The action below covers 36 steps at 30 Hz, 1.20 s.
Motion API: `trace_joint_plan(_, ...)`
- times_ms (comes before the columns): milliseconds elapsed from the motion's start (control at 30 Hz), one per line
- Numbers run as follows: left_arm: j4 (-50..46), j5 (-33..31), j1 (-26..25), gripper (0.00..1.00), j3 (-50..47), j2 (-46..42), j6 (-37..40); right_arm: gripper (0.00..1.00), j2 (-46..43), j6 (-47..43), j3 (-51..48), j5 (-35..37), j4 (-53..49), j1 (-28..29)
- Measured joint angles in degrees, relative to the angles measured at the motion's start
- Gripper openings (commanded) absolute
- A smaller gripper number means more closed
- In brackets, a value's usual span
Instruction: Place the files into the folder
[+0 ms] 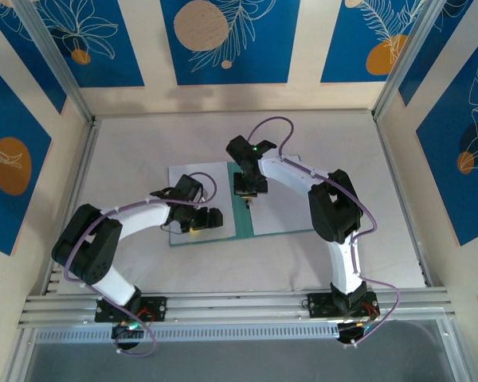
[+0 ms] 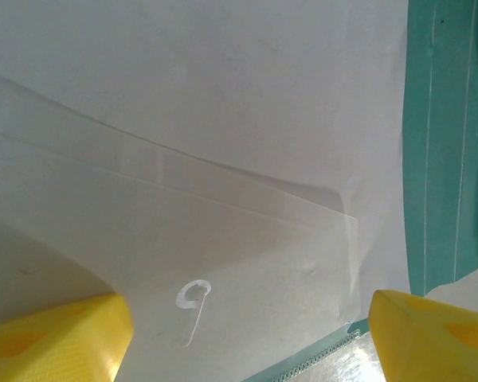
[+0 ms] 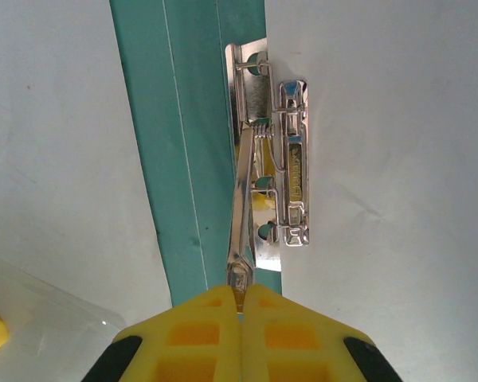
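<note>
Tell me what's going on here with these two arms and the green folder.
The green folder lies open with white sheets on both leaves. The right gripper is shut on the lever tip of the metal clip at the spine. The left gripper is open above the left one, holding nothing.

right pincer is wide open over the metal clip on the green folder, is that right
Not open: the right pincer is shut, pinching the lever tip of the metal clip on the green folder. The right wrist view shows it.
</note>
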Motion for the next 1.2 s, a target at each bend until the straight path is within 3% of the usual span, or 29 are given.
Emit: trace_joint_plan(1200,-0.9,0.0,0.0,0.81,0.6,0.3,0.1,0.03,-0.1,-0.5,-3.4,0.0,1.2,0.1)
